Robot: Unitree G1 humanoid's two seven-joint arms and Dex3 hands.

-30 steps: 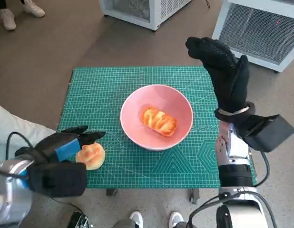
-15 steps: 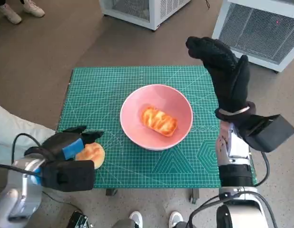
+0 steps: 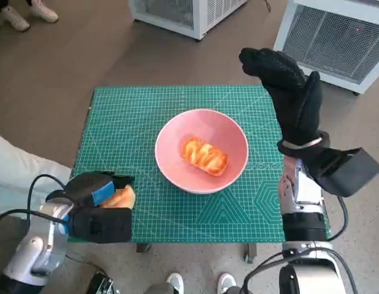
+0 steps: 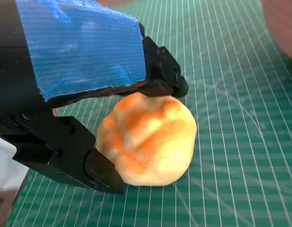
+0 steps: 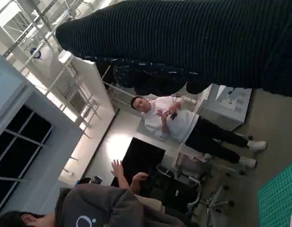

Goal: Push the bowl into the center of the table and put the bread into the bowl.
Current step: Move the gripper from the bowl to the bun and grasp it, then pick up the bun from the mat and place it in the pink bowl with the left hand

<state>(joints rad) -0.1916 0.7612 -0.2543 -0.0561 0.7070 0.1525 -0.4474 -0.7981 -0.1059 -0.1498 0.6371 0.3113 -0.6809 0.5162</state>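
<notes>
Fingers of our left hand close around the round bread bun near the mat's front left corner. Our right hand hangs spread, empty. One bread loaf lies in the pink bowl, mid-mat.

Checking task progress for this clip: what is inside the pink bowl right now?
The pink bowl holds one glazed, striped bread roll lying on its floor. The bowl's floor under the roll is covered. A second, round bun sits outside on the green mat, at the left robot hand.
</notes>
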